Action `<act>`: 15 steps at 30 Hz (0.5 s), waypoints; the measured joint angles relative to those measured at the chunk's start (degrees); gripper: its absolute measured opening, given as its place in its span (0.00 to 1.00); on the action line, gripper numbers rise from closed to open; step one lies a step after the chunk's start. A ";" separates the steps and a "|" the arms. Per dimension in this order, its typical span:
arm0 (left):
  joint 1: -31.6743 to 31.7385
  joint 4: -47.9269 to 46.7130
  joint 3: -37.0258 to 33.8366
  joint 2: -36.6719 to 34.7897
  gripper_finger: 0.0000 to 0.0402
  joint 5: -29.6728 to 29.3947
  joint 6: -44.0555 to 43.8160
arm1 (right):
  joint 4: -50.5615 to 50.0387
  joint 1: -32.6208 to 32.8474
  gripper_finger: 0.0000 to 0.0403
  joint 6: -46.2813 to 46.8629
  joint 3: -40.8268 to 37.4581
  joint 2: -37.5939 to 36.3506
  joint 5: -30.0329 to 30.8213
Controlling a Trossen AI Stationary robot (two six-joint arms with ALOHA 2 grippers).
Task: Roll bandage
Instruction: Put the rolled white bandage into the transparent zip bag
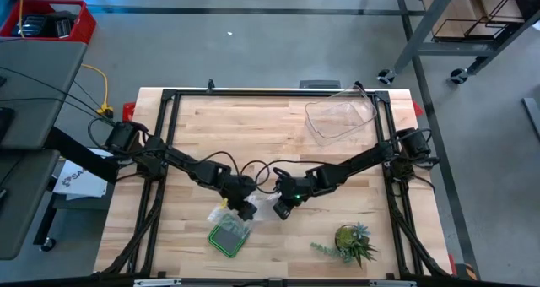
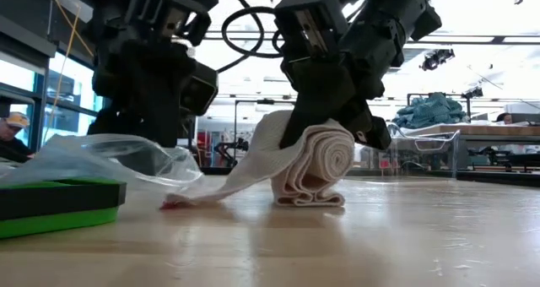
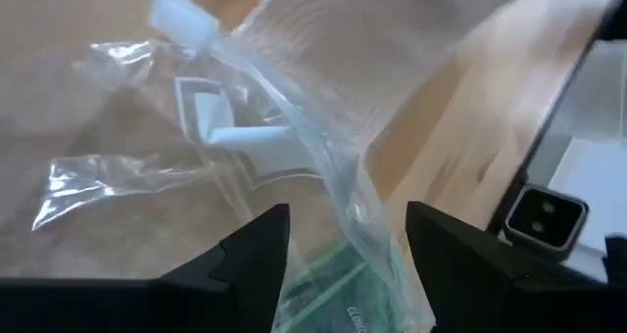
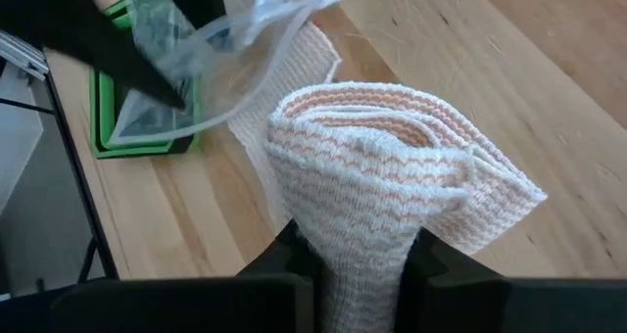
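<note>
The bandage is a loose white gauze roll standing on the table at the middle. Its tail trails flat along the wood toward the table's left. My right gripper is shut on the roll and also shows in the high view. Just left of it, my left gripper stands open, also in the high view. The edge of a clear plastic bag runs between its fingers. My right gripper pinches one side of the loose roll, several layers squeezed narrow between its two fingers. The fingers slant down from the table's right and far side. The roll's underside rests on the table. My left gripper has the bag's edge between its fingers; whether they touch it I cannot tell.
The plastic bag drapes over a flat green-rimmed case near the front edge. A clear rectangular tub stands at the far right, and a small potted plant at the near right. Bare wood lies between them.
</note>
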 joint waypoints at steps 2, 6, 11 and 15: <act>0.07 -1.01 0.00 0.00 0.46 -0.04 -1.20 | 0.23 0.00 0.11 0.09 0.00 0.00 0.02; 0.36 -3.63 1.99 0.00 0.18 -0.27 0.98 | 4.17 0.52 0.11 0.27 -0.04 -0.25 -0.15; 1.11 -6.22 3.79 0.00 0.04 -2.98 3.70 | -3.78 1.63 0.11 -0.50 -0.04 -5.19 2.86; 2.43 -5.19 5.70 0.00 0.01 -3.06 4.36 | -11.21 1.34 0.11 -1.54 -0.04 -11.80 5.01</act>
